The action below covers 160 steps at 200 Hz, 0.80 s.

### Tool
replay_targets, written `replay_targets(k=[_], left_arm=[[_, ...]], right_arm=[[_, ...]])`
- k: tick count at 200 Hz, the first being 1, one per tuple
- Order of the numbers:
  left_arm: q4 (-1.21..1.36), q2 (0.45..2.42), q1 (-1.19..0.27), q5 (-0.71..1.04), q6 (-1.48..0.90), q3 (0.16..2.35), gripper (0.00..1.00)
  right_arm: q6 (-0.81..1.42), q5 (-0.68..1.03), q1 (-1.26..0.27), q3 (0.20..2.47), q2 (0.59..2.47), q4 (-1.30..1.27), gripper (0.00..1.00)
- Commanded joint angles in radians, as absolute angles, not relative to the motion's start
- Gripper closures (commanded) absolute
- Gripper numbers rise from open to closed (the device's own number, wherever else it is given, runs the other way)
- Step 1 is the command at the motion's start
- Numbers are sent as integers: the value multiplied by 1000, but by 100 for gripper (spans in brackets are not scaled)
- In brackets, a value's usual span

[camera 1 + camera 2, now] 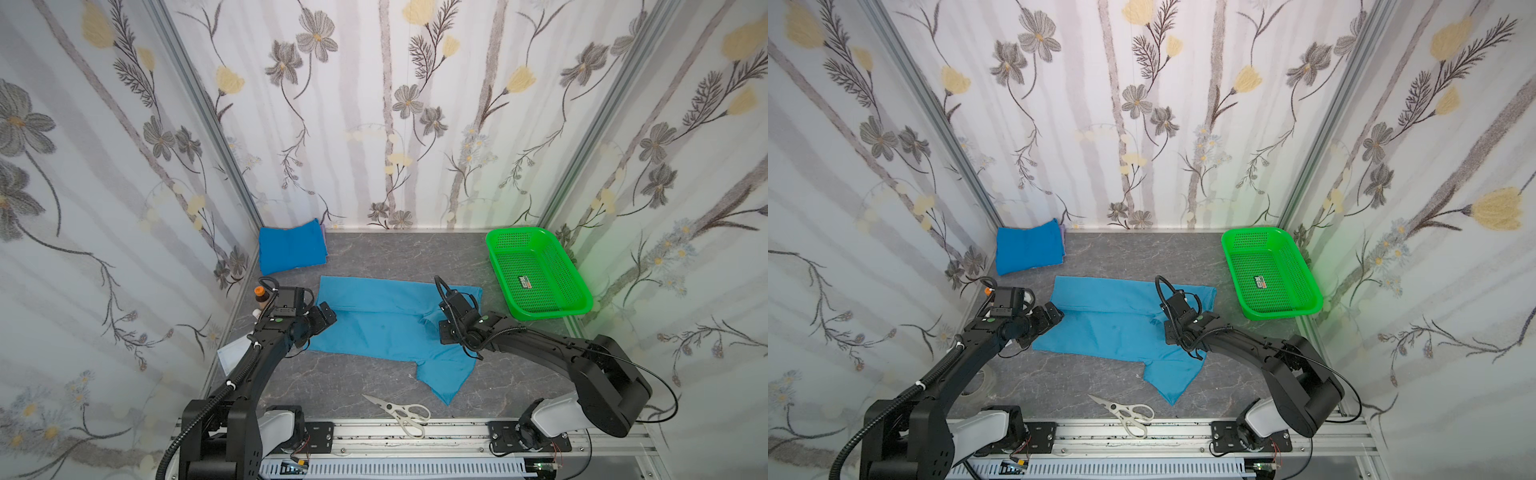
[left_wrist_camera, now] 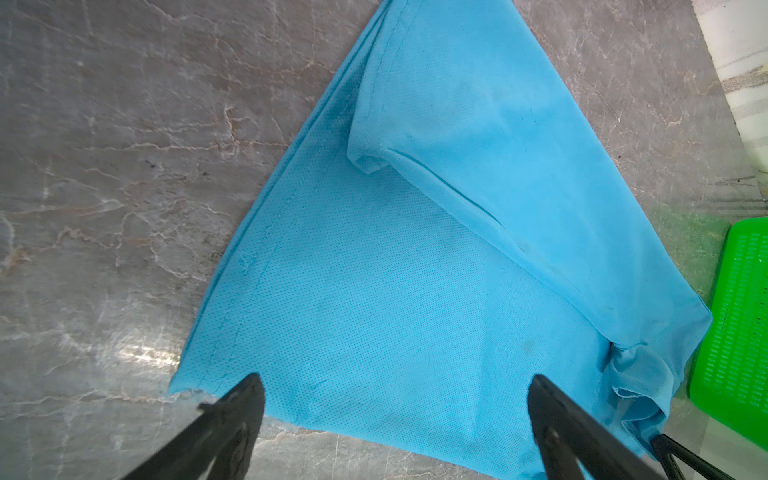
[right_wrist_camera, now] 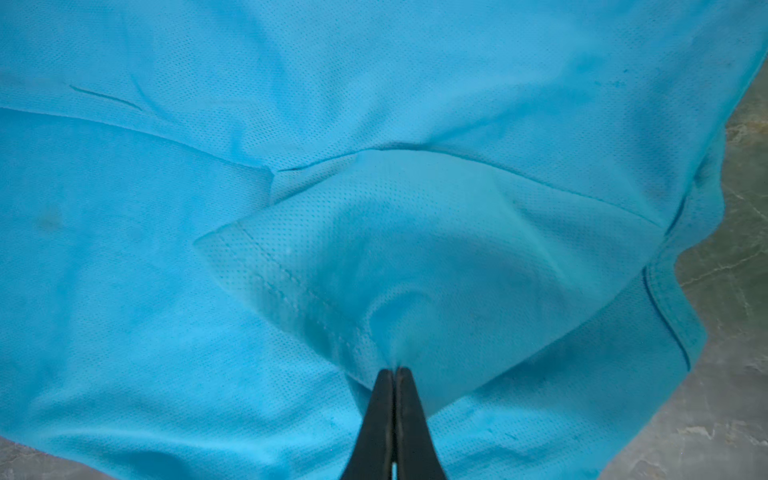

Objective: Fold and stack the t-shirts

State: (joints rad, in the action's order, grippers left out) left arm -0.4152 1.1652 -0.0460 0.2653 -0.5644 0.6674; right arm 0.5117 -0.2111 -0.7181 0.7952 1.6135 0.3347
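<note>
A light sky-blue t-shirt (image 1: 386, 324) (image 1: 1117, 324) lies spread on the grey marbled table, its far edge folded over and one sleeve pointing toward the front. A darker blue t-shirt (image 1: 291, 251) (image 1: 1030, 251) sits folded in the back left corner. My left gripper (image 1: 326, 318) (image 2: 395, 382) is open at the light shirt's left hem, its fingers wide apart just above the cloth (image 2: 415, 270). My right gripper (image 1: 440, 328) (image 3: 394, 370) is shut on a pinched-up fold of the light shirt (image 3: 166, 291) near its right sleeve.
A green perforated basket (image 1: 536, 274) stands at the back right with a small label inside. White-handled scissors (image 1: 399, 411) lie near the front edge. A small orange-capped bottle (image 1: 260, 295) and a sheet of paper (image 1: 232, 353) sit along the left wall.
</note>
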Motion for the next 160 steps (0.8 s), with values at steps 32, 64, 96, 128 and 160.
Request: replay_targets(k=[32, 64, 96, 128, 160], left_arm=[[-399, 1166, -45, 265, -569, 666, 0], [-397, 1168, -46, 263, -569, 664, 0], [-401, 1166, -45, 259, -569, 665, 0], [-456, 1158, -45, 184, -571, 677, 0], [-498, 1124, -23, 116, -579, 660, 0]], right_arm=[[520, -224, -719, 757, 1529, 369, 100], [519, -225, -719, 706, 1473, 411, 100], [534, -216, -720, 683, 1421, 440, 71], [583, -225, -743, 687, 1334, 482, 22], [676, -184, -830, 617, 1270, 487, 8]])
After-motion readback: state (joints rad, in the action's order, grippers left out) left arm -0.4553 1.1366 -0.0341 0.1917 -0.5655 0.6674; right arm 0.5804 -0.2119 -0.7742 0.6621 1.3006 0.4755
